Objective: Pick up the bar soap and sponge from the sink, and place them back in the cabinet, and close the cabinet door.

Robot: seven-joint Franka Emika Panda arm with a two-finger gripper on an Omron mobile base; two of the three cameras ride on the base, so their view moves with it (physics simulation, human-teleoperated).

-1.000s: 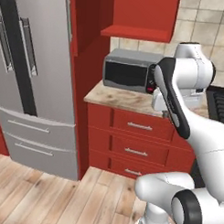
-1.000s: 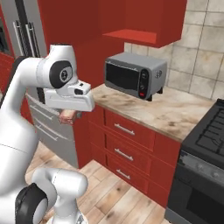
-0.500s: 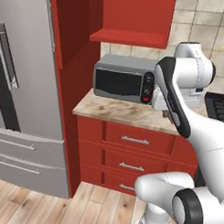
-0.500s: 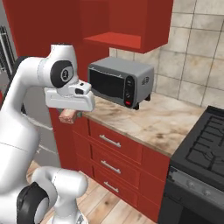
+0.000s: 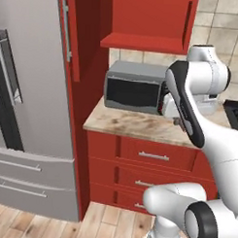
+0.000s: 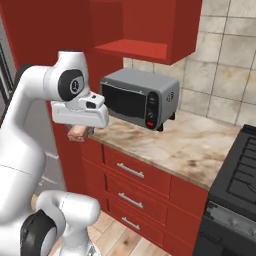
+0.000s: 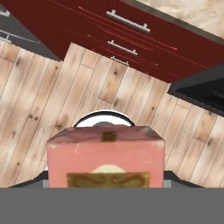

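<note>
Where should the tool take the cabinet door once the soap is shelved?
By its slim grey bar handle, probably from the fridge side: the cabinet door stands open, edge toward the base, the upright bar on its outer face. The tool holds the bar soap.

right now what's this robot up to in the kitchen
The white arm is carrying the bar soap in its gripper, held out in front of the red drawers, beside the counter with the grey toaster oven. The open red cabinet hangs just above the oven, its shelf showing. The soap is not yet on the shelf.
</note>
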